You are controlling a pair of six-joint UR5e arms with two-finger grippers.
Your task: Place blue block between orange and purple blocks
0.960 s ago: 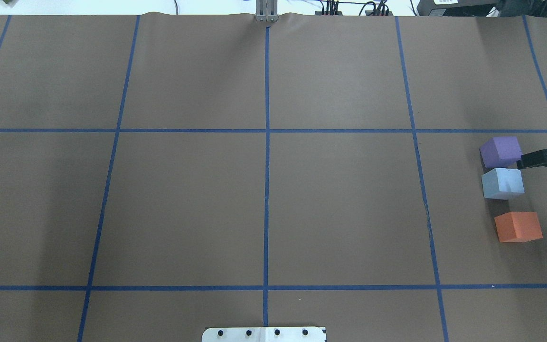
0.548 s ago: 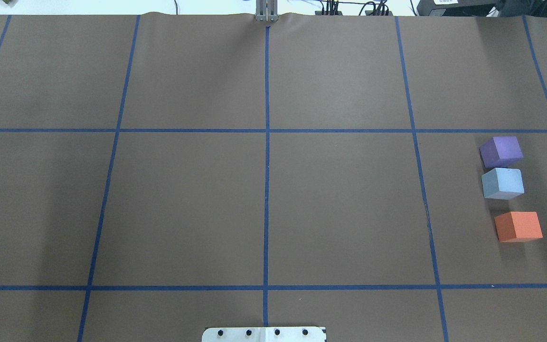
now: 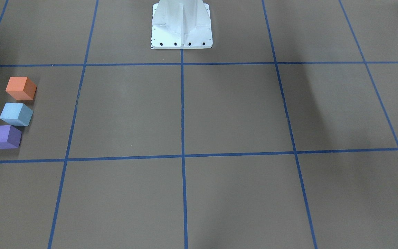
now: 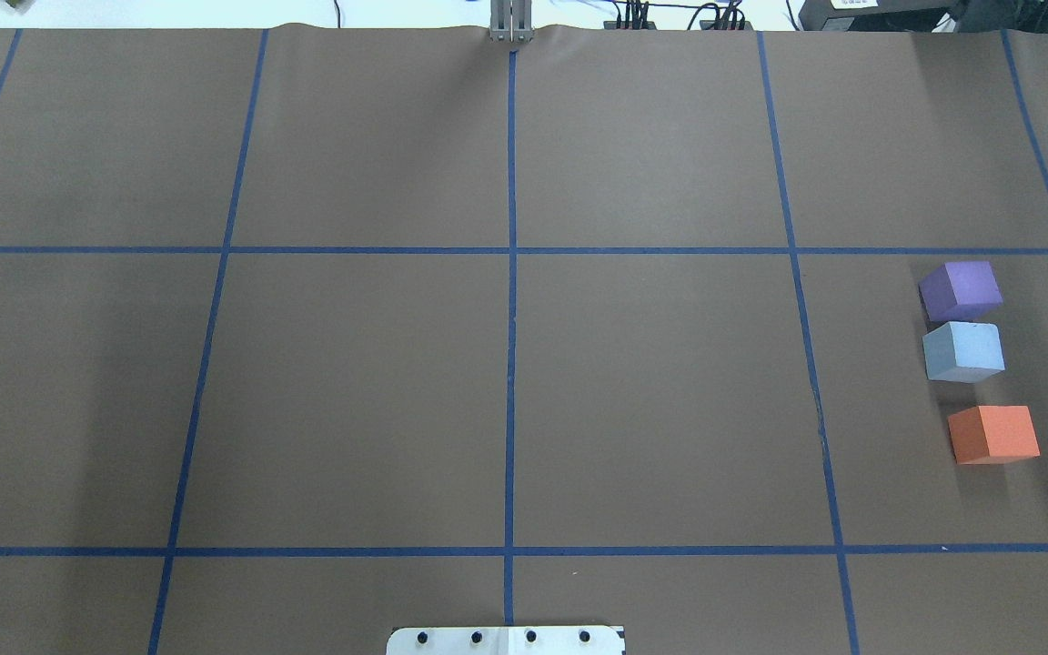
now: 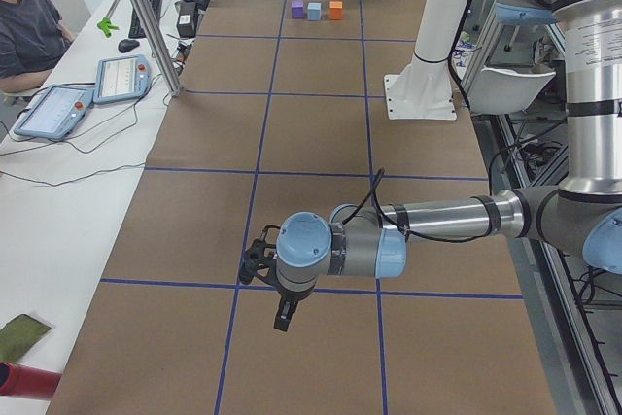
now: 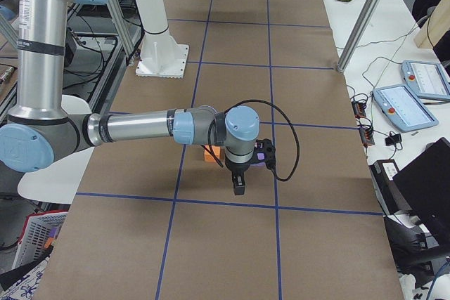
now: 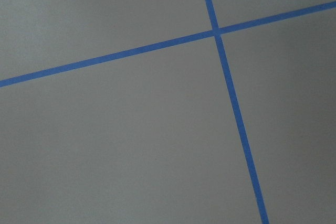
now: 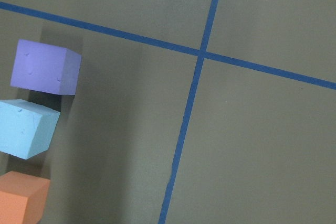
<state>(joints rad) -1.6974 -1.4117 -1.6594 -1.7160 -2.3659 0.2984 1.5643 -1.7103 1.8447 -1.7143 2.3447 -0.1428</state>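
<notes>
Sitting beside the purple foam cube (image 4: 961,289), between it and the orange foam cube (image 4: 994,434), the pale-blue foam cube (image 4: 963,351) looks placed, task seemingly done; right gripper (image 6: 239,189) and left gripper (image 5: 283,318): open or clenched, cannot tell.

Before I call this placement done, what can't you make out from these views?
Left end effector: seen only in exterior left, open or shut unclear.
Right end effector: seen only in exterior right, same.
Blue block: hidden behind the right wrist in exterior right.
</notes>
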